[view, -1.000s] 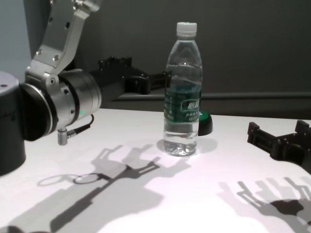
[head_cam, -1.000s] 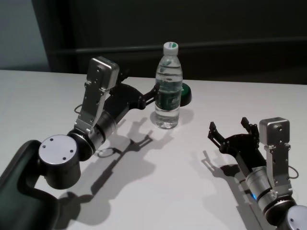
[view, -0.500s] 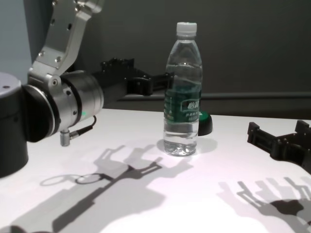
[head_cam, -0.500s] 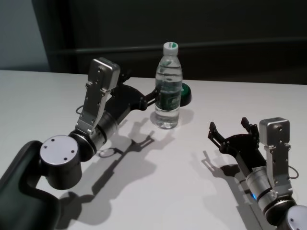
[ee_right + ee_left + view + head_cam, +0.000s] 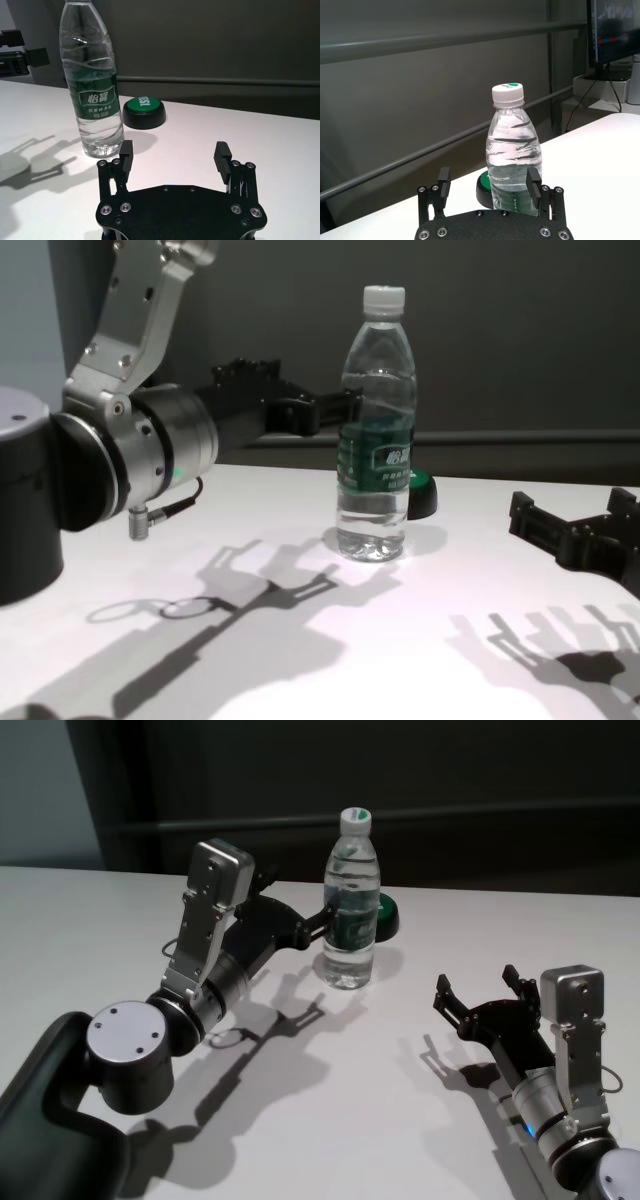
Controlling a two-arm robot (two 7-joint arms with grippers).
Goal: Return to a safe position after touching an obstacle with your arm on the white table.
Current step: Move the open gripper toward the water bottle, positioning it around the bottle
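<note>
The obstacle, a clear water bottle (image 5: pixel 352 910) (image 5: pixel 377 430) (image 5: pixel 513 150) (image 5: pixel 95 85) with a white cap and green label, stands upright on the white table (image 5: pixel 400 1100) (image 5: pixel 420 640). My left gripper (image 5: pixel 322 916) (image 5: pixel 489 184) (image 5: pixel 340 405) is open, held above the table at the bottle's left side at label height. One of its fingers (image 5: pixel 534 181) overlaps the bottle in the left wrist view; whether it touches is unclear. My right gripper (image 5: pixel 477 988) (image 5: pixel 174 152) (image 5: pixel 575 525) rests open near the table's right side, well clear of the bottle.
A small black dome with a green top (image 5: pixel 388 915) (image 5: pixel 144 111) (image 5: pixel 420 492) sits just behind and right of the bottle. A dark wall with a rail runs behind the table's far edge. A monitor (image 5: pixel 615 25) shows in the left wrist view.
My left arm has shifted slightly right and forward, bringing its gripper closer against the bottle's side. The bottle still stands upright in place. The right arm has not moved.
</note>
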